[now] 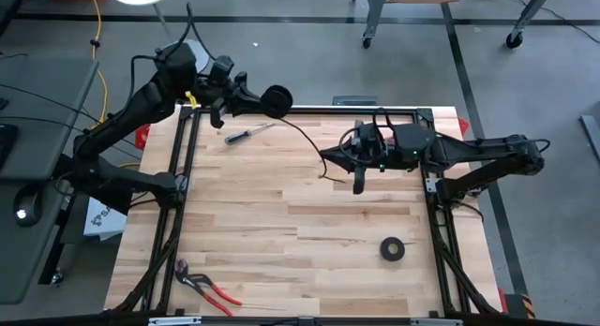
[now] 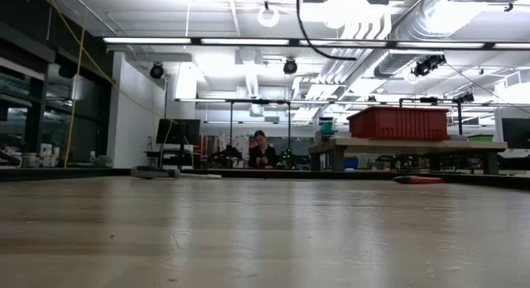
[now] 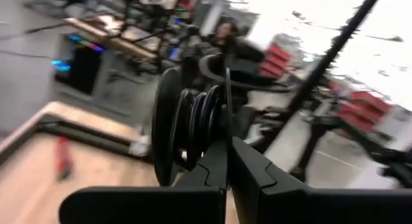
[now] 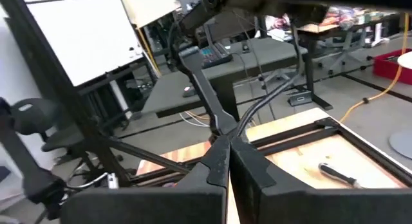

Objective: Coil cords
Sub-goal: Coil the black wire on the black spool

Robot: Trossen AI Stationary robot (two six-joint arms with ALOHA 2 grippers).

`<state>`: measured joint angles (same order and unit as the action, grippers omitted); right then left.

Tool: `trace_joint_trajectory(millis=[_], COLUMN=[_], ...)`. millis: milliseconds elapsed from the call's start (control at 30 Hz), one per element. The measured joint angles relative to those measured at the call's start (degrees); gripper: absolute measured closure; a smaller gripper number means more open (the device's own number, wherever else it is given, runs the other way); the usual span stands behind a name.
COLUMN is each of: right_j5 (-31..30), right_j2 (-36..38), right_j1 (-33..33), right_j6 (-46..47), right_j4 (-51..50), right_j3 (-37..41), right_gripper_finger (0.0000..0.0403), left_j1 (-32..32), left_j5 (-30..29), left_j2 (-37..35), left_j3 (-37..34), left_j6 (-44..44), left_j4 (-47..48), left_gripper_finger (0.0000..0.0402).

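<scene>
dark jointed arms, black cabling, angular fingers

Thin black cord, partly coiled

We see the cord (image 1: 298,134) wound in tight black loops at upper centre of the high view, its slack tail curving rightward through the air toward mid-frame.

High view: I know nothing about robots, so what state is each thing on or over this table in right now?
cord: partly coiled, one strand stretched between the two arms
left gripper: jaws shut on the cord's coil, at the table's far edge
right gripper: jaws shut on the cord's strand
screwdriver: lying flat, untouched
tape roll: lying flat
pliers: lying flat
</scene>
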<state>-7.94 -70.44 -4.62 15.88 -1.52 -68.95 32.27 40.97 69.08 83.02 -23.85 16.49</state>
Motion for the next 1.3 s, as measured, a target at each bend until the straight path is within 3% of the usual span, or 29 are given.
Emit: trace_joint_trajectory(millis=[267, 467, 733, 900, 1100, 1300], right_j5=[2.55, 2.37, -0.68, -1.22, -9.63, -7.19], right_j2=[0.09, 0.44, -2.98, -7.18, -13.17, -17.56], right_j1=[0.0, 0.0, 0.56, 1.68, 3.34, 4.4], right_j6=[1.81, 1.73, -1.34, -6.34, -8.35, -6.86], right_j4=[0.98, 0.8, 1.11, 3.83, 13.04, 20.33], right_j3=[0.0, 0.0, 0.0, 0.0, 0.0, -0.92], right_gripper_finger=[0.0403, 0.0403, 0.0397, 0.0348, 0.0247, 0.0195], left_j1=[0.02, 0.02, -1.91, -3.41, -5.14, -7.5], left_j5=[-9.78, -9.9, -9.41, -8.96, -8.98, -9.99], left_j2=[-0.07, -0.02, 0.0, -0.02, 0.0, 0.0], left_j3=[0.0, 0.0, 0.0, 0.0, 0.0, 0.0], left_j6=[3.84, 3.74, 1.12, -1.76, -5.69, -7.2], left_j4=[0.33, 2.25, -3.01, -9.27, -15.38, -18.23], left_gripper_finger=[0.0401, 0.0401, 0.0401, 0.0401, 0.0401, 0.0401])
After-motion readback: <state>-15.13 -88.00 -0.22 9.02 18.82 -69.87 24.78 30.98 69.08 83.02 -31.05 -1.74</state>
